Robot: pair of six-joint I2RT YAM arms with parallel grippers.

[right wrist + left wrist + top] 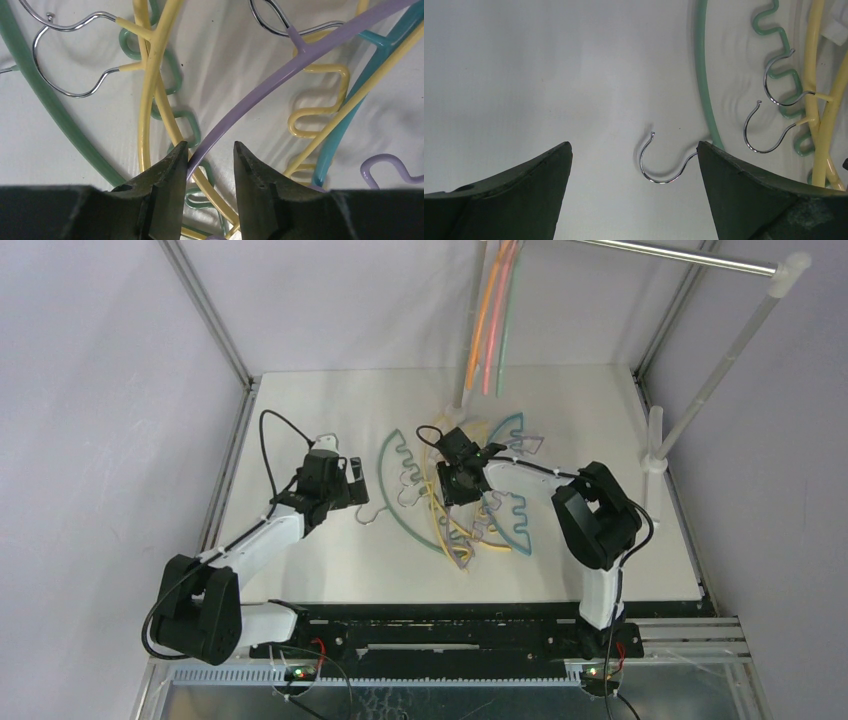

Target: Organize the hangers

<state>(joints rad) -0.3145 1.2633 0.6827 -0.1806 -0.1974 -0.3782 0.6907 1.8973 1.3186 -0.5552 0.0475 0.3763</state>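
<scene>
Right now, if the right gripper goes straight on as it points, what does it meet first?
Probably the purple hanger, which runs into the gap of the right gripper; depth is unclear.

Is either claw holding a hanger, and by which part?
Neither. The right claw straddles the purple hanger mid-arm, jaws apart; the left claw is open over a metal hook.

A heap of hangers [478,530] lies mid-table [300,410]. Left of the heap sits the left tool [352,478], with one hook [659,172] from the heap's left edge lying between its jaws. The right tool [462,478] stands over the heap's middle. Behind the heap, further hangers [490,330] hang from a rail [680,254]. Right of the heap stands a post [655,440].
</scene>
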